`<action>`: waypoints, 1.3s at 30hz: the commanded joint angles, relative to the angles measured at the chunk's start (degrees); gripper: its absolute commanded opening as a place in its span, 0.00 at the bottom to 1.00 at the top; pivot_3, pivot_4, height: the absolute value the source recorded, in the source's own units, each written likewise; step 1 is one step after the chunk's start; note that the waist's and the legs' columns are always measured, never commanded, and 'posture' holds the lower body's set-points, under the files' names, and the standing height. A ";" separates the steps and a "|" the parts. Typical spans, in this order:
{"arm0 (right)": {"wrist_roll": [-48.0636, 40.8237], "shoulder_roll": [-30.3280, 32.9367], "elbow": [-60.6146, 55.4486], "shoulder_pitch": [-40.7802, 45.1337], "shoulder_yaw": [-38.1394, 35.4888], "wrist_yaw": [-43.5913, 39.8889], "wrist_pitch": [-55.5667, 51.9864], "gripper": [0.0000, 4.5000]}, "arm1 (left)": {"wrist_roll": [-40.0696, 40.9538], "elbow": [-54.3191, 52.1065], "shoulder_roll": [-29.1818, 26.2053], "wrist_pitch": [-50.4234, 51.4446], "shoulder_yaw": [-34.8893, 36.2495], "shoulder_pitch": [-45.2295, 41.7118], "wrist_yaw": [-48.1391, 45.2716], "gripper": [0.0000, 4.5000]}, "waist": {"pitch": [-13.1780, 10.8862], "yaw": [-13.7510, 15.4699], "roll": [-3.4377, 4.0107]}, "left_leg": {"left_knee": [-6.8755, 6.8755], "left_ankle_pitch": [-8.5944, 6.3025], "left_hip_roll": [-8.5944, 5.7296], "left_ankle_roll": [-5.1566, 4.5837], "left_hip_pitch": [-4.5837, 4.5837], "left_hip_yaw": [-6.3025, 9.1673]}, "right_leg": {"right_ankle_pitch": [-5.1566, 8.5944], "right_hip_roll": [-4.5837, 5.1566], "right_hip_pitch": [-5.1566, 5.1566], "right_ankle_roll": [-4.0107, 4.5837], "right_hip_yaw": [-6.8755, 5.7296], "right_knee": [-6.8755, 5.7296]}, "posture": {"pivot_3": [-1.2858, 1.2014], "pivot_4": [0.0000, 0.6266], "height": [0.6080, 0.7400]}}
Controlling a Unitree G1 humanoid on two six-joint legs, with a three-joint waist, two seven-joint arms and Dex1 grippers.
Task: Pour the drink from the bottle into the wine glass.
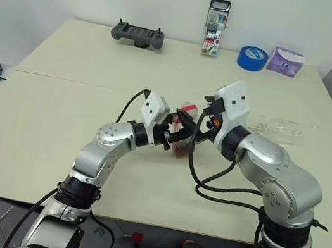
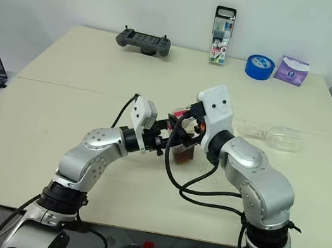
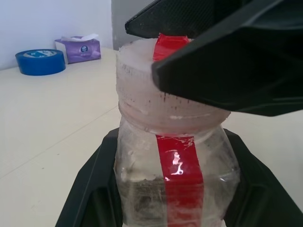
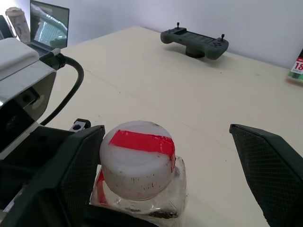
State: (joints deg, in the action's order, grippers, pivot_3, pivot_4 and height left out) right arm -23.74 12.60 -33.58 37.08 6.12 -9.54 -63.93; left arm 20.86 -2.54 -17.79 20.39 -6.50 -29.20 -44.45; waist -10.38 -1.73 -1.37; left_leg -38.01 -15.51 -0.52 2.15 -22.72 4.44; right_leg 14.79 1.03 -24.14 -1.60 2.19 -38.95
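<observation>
While clamped: bottle (image 3: pixel 175 156) inside left tool (image 1: pixel 172 135)

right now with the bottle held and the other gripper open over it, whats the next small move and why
Probably close the right gripper on the cap to twist it off. The left gripper clamps the bottle, the cap sits between the right one's spread fingers, and nothing pours while capped.
</observation>
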 commanded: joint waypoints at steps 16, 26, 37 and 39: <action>-1.70 5.06 3.58 4.65 -1.46 -6.36 1.02 0.40 | 0.15 -3.39 -0.73 -0.32 0.65 0.61 -0.31 0.46 | 0.00 -0.11 0.00 | 0.01 -0.01 -0.01 -0.02 0.01 -0.03 | 0.00 -0.02 0.00 0.00 -0.06 0.00 | 0.52 0.24 1.00; -7.35 22.05 24.88 10.38 0.27 -51.16 25.14 0.40 | 1.98 -6.84 -1.40 3.27 2.08 1.44 0.89 0.44 | -0.01 -0.32 0.01 | -0.02 -0.02 -0.10 -0.07 0.16 -0.24 | 0.00 -0.19 0.11 -0.01 0.01 0.05 | 0.52 0.24 1.00; -8.83 22.42 24.33 11.85 -1.48 -50.25 24.39 0.69 | 1.56 -5.78 -2.52 2.75 2.02 1.24 0.71 0.44 | -0.01 0.05 0.01 | 0.00 -0.02 0.05 -0.06 0.10 -0.07 | 0.00 -0.08 0.06 0.00 -0.04 0.00 | 0.52 0.24 1.00; -7.94 22.61 22.12 12.12 -2.16 -47.68 24.07 0.84 | 1.62 -5.30 -2.44 2.47 1.60 1.09 0.45 0.44 | -0.01 0.06 0.01 | 0.01 -0.02 0.05 -0.06 0.10 -0.07 | 0.00 -0.08 0.06 0.00 -0.05 0.00 | 0.52 0.24 1.00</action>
State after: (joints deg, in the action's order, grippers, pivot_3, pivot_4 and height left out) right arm -31.47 35.07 -8.22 47.74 5.78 -58.76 -39.91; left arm 22.11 -6.13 -20.83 23.68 -5.00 -27.58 -43.90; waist -10.39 -1.67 -1.36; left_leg -38.00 -15.53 -0.47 2.09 -22.63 4.38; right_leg 14.79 0.95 -24.08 -1.60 2.14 -38.94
